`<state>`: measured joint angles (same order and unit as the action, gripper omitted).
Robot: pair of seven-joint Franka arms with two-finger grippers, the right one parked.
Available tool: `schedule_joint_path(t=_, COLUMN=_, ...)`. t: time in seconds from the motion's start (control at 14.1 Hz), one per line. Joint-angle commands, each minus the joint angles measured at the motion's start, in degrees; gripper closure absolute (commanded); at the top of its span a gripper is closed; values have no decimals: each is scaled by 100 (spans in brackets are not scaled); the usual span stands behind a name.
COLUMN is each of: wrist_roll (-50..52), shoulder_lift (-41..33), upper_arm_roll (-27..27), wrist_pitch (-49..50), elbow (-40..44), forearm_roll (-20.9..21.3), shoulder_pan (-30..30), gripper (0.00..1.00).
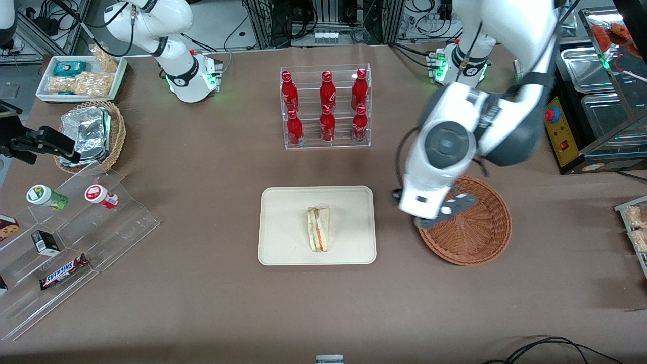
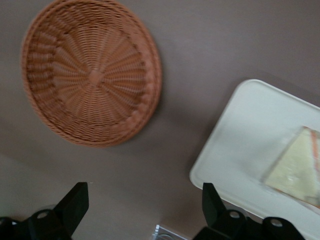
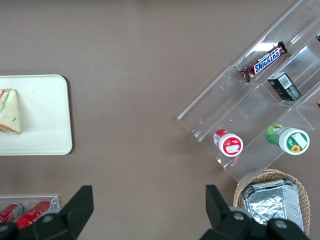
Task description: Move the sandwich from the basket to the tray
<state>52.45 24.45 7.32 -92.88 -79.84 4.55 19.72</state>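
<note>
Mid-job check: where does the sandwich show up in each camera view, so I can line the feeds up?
Front view: sandwich lies on the cream tray, beside the empty basket.
Left wrist view: sandwich on the tray; open gripper hangs above bare table.
Right wrist view: sandwich on the tray.
Shared landmark: the tray.

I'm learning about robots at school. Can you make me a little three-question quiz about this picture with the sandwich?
1. True or false: the sandwich lies on the tray.
2. What is in the basket? A) sandwich B) nothing C) bottle
3. The gripper hangs over the table between the tray and the ____.

Key: 1 true. 2 B. 3 basket; its fingers are open and hold nothing.
</note>
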Motion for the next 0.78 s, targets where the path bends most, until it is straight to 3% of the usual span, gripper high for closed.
schedule_joint_path(t=0.0, wrist_roll=-462, shoulder_lift=-790, upper_arm_roll=59, wrist_pitch=-20, elbow=-873, forearm_roll=-6, shoulder_pan=-432, gripper=0)
schedule_joint_path(t=0.28, wrist_roll=-1892, shoulder_lift=-1783, upper_arm_roll=59, wrist_pitch=224, elbow=-1674, forearm_roll=-137, shoulder_pan=-1301, gripper=0)
schedule_joint_path(t=0.57, wrist_roll=-3885, shoulder_lift=-2329, upper_arm_roll=41, wrist_pitch=806, elbow=-1623, forearm_roll=-314, shoulder_pan=-2128, gripper=0)
schedule_joint_path(t=0.71, wrist_roll=-4565, shoulder_lift=-2410, upper_arm_roll=-308, wrist_pitch=815, elbow=-1378, forearm_roll=-323, shoulder_pan=-2165, gripper=0)
